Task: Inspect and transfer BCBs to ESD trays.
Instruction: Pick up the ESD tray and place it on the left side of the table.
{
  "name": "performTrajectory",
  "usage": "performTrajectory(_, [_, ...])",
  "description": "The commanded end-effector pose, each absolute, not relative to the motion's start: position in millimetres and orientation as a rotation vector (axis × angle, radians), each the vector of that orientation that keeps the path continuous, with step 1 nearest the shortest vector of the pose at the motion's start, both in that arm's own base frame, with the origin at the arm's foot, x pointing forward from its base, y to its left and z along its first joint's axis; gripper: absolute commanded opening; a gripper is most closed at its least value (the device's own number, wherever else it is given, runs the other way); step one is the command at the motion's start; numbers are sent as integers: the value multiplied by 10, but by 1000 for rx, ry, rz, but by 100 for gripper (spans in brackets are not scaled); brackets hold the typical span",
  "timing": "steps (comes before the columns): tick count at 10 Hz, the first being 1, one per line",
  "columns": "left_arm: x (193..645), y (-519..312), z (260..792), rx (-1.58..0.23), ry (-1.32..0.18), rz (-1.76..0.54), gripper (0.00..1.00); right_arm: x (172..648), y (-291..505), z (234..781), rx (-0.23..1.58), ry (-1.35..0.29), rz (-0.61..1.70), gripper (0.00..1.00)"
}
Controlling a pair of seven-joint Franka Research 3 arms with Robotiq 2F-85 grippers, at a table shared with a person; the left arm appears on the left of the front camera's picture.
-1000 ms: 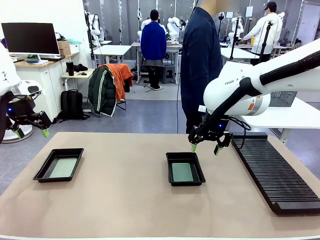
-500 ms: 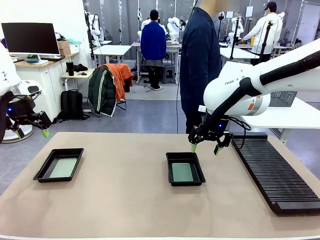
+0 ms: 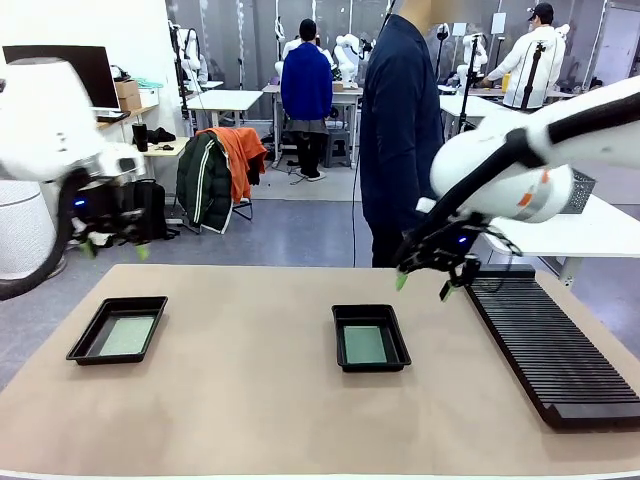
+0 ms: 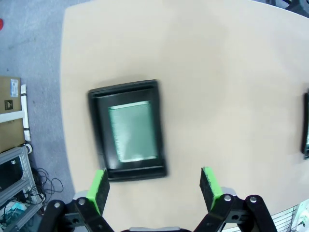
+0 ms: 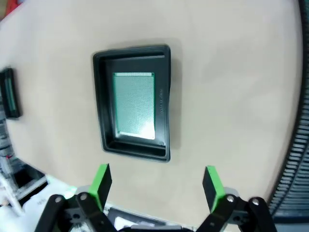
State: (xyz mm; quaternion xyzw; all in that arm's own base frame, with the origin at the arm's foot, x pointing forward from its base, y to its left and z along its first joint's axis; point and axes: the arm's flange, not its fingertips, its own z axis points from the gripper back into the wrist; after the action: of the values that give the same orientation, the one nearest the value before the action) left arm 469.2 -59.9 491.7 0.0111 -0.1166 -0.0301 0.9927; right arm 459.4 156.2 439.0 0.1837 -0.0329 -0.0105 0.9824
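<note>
Two black ESD trays rest on the tan table. The left tray [image 3: 117,329] holds a pale green BCB [image 3: 127,336]; the middle tray [image 3: 370,338] holds another BCB [image 3: 365,345]. My left gripper [image 3: 112,249] hovers open above and behind the left tray, which lies ahead of its fingers in the left wrist view [image 4: 128,130] with its board [image 4: 133,133]. Above and to the right of the middle tray, my right gripper [image 3: 422,286] hangs open; in its wrist view that tray [image 5: 134,101] and board [image 5: 134,105] lie ahead of the fingers. Nothing sits between either pair of fingers.
A long black ribbed rack [image 3: 551,340] runs along the table's right side. A person in dark blue [image 3: 400,130] stands at the far edge behind the middle tray. Bare tabletop lies between the trays and in front of them.
My left arm has swung in from the left edge and now hangs above and behind the left tray. My right gripper has risen slightly and shifted right, away from the middle tray.
</note>
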Motion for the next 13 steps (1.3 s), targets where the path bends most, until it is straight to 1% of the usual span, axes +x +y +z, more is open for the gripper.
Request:
performTrajectory(1, [4566,-1421,5085,87,-215,-61,100,4419,700,4648,582,-63,-89,100])
performTrajectory(3, [4499,-2293,4917,114,-178,-88,100,4423,113,4771,660,-63,-127,100])
performTrajectory(5, [4447,-3093,4582,149,-187,-72,100,4494,-351,4794,704,-59,-143,100])
performTrajectory(6, [4387,-3447,4385,128,-192,-71,100,4553,-522,4776,716,-58,-145,100])
performTrajectory(9, [4314,-3966,3904,47,-194,-88,100,4731,-738,4601,720,-25,-111,100])
performTrajectory(10, [4313,-4115,3756,27,-198,-94,100,4549,-678,4701,686,-55,-159,100])
performTrajectory(13, [4436,-4385,3394,15,-188,-86,100,4549,-678,4701,686,-55,-159,100])
